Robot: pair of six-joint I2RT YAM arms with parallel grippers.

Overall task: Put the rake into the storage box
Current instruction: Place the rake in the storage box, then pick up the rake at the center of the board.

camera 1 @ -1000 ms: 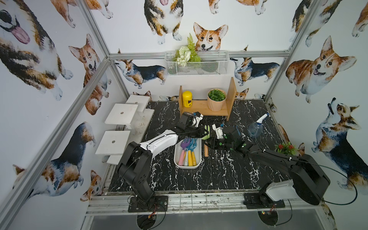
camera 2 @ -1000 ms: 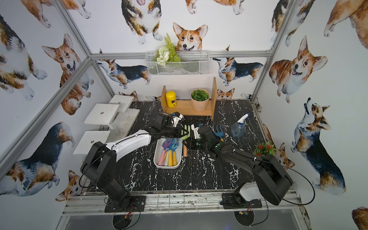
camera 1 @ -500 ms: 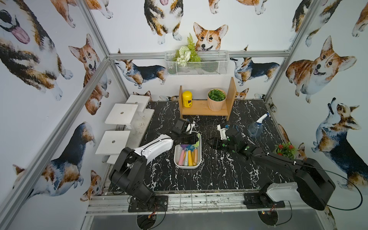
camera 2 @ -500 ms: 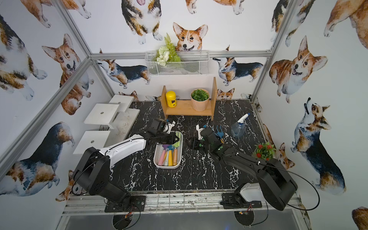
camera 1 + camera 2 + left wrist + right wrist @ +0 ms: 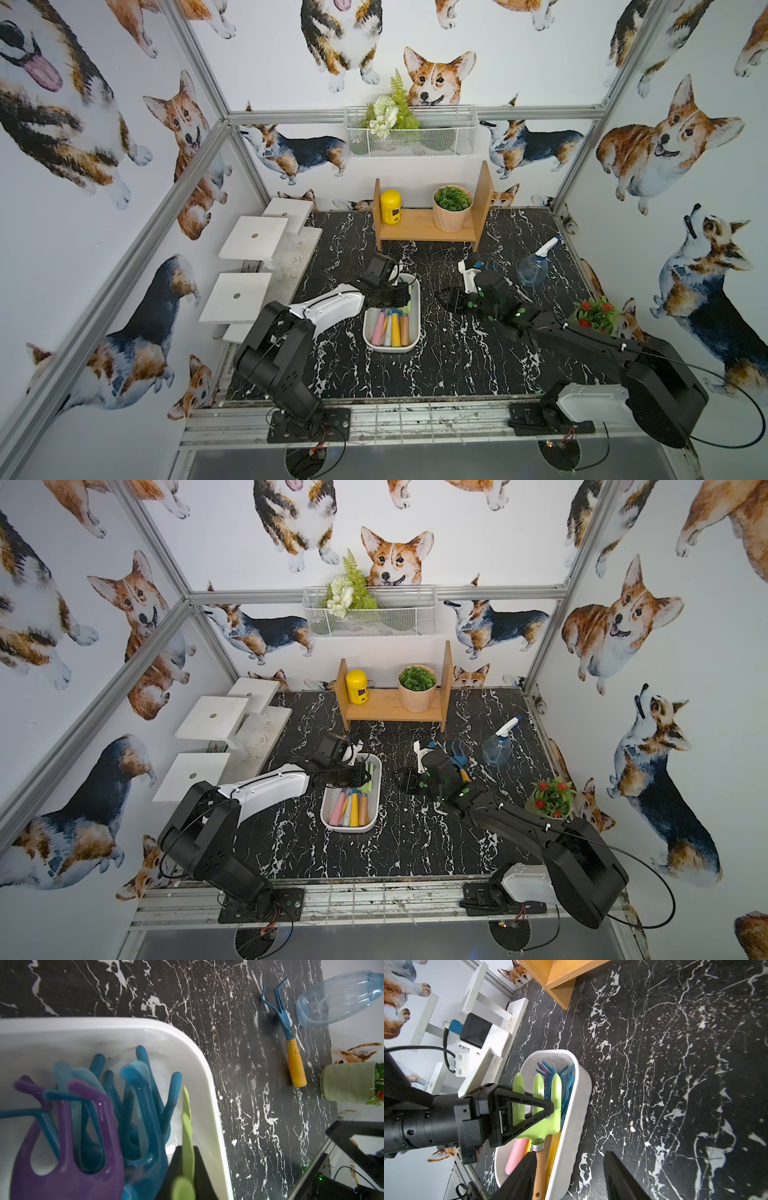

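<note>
The black, white-veined marble tabletop (image 5: pixel 457 365) carries the storage box (image 5: pixel 417 320), a shallow white plastic tub with rounded corners, its long axis running 12 to 6 o'clock at the centre of both top views. The box holds several hand tools, with purple and blue heads at its 12 o'clock end and pink and yellow handles toward 6 o'clock.

The rake (image 5: pixel 553 1126), which has a lime-green three-tined head on a plain wooden handle, lies inside the box's outline along its 3 o'clock wall. Its handle is down among the other handles and its head is edge-on between the blue heads and that wall. Whether the head rests on the box floor cannot be told.

The left gripper (image 5: pixel 548 1110) reaches in from 9 o'clock and clasps the green head, one black finger on each face. The right gripper (image 5: pixel 452 300) stands at 3 o'clock of the box, apart from it, its jaws spread and empty.

A blue three-pronged cultivator with a yellow handle (image 5: pixel 291 1047) lies on the tabletop at about 2 o'clock of the box, well apart.

You appear to be at the placing step, with the rake in the box but not yet let go. Next, part the left jaws and lift the gripper clear of the tines, taking care not to snag them or nudge the near wall.
</note>
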